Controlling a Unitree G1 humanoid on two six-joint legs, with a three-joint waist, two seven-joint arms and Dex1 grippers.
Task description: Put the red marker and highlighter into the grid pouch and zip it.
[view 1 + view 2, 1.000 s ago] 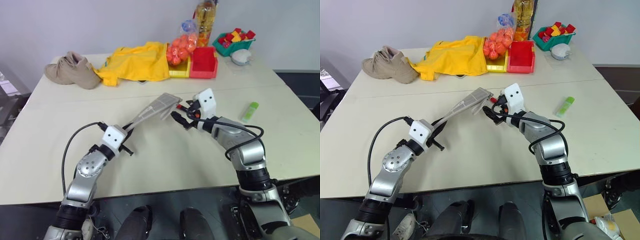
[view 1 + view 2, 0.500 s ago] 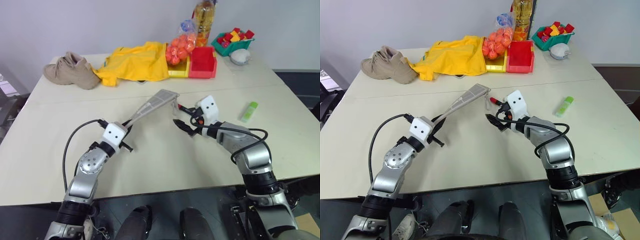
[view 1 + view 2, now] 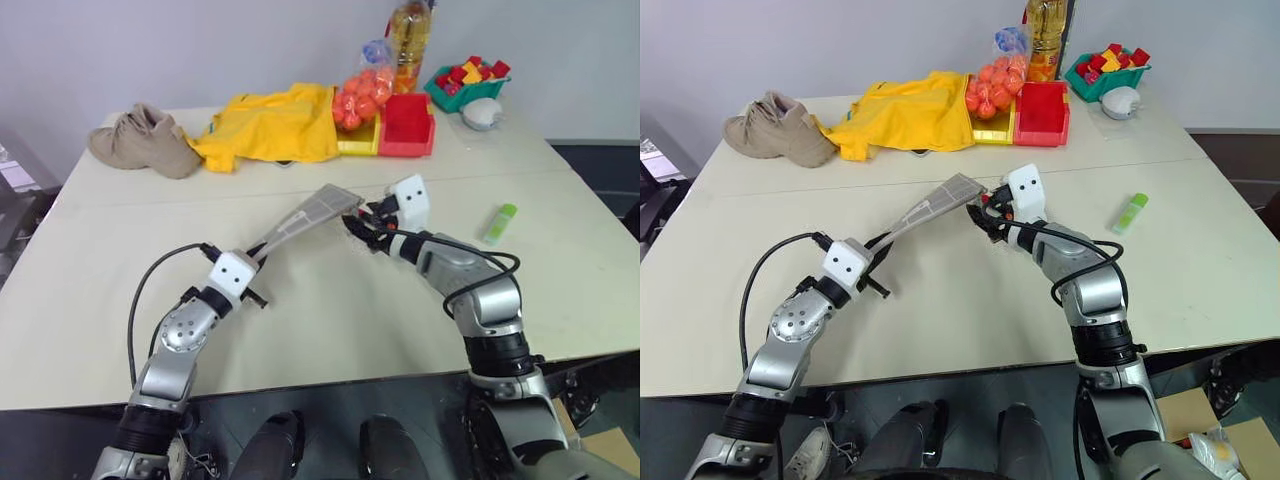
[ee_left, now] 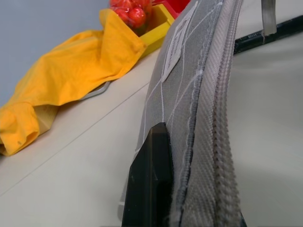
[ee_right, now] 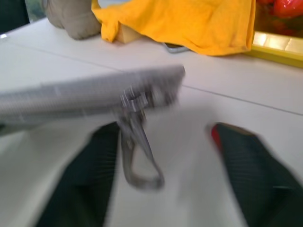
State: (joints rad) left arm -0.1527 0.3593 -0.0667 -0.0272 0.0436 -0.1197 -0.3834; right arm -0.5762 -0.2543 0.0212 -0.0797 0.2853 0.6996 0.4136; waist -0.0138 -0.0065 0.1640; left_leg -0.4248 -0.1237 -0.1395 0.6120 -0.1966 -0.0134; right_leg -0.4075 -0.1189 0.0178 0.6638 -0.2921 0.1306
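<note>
**Now the pouch hangs between two grippers**

Here the left gripper is shut tight on one end of the grid pouch. It holds the pouch up off the table, and the pouch slants away from its jaws toward the other arm. In the left wrist view the grey cloth with white lines sits right against one black finger.

The right gripper is at the far end of the pouch. Its jaws stand partly open. The grey zipper loop dangles between its two fingers, close to one of them. I cannot tell if the fingers touch it.

A bit of red shows just past the pouch, on one of the right jaws.

The green highlighter lies on the table, well apart from both grippers, out past the right arm.
</note>
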